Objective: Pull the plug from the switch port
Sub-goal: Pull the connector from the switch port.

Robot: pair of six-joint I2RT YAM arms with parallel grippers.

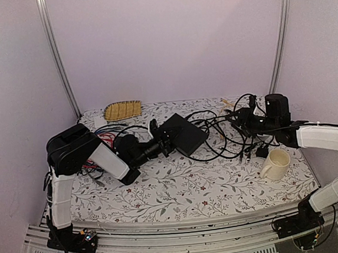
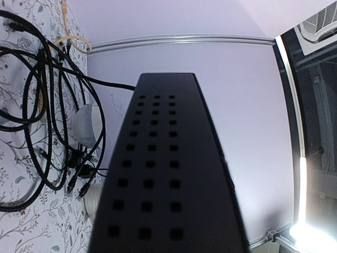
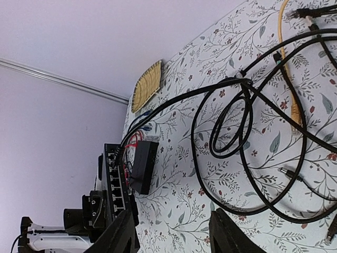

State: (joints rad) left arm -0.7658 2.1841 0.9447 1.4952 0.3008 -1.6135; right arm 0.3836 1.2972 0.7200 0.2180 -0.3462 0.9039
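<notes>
right wrist: switch (image 3: pixel 114 179) (sockets (image 3: pixel 117 197) visible)

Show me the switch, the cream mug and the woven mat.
switch (image 3: pixel 115 182), right wrist view, its socket edge
cream mug (image 1: pixel 275 167), top view, its side wall
woven mat (image 1: pixel 122 110), top view, its middle

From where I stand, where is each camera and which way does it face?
Top external: above and behind, looking down on the table; left arm and right arm show.
Left wrist: on the left arm, looking along the switch toward the cables; fingers hidden.
Right wrist: low, facing the switch's sockets; right gripper open at bottom.
Shared: both wrist views show switch and cables.
</notes>
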